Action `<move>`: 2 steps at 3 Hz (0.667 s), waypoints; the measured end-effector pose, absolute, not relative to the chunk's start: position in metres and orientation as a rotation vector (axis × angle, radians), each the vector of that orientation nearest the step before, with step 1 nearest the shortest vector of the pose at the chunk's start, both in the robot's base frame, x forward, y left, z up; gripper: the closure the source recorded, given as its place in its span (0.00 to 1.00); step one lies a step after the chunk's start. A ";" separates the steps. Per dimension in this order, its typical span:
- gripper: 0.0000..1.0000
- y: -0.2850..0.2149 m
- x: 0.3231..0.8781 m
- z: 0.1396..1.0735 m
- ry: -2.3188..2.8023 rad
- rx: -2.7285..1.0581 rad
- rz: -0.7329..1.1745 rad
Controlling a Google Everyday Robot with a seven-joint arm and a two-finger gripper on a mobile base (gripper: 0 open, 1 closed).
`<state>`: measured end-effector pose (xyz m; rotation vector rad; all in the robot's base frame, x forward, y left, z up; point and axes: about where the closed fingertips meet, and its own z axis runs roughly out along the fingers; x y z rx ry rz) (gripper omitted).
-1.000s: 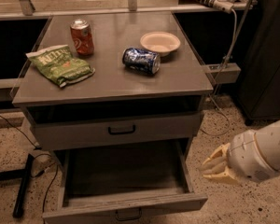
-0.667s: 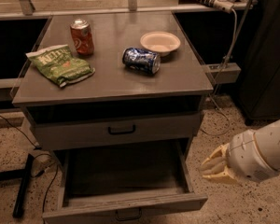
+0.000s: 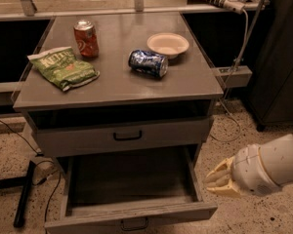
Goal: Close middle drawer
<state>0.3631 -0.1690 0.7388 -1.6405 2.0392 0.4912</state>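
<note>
Cream end effector (image 3: 212, 179) beside grey drawer (image 3: 88, 217)

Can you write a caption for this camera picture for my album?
The gripper hovers beside the open middle drawer; a red can, blue can, chip bag and bowl sit on top.

One camera sits high and looks down at the front of a grey cabinet.

It stands near and tilts down and forward. The tabletop (image 3: 117, 82) fills the top half of the view. The pulled-out middle drawer (image 3: 132, 182) lies below it, and the bottom edge of the view cuts off its front. The pincer (image 3: 214, 179) comes in from the lower right and hangs just beside the drawer's right wall. Speckled floor (image 3: 5, 150) shows on both sides.
</note>
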 end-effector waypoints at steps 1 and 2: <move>1.00 -0.164 0.367 0.682 2.054 -1.571 0.536; 1.00 -0.167 0.378 0.629 2.037 -1.492 0.528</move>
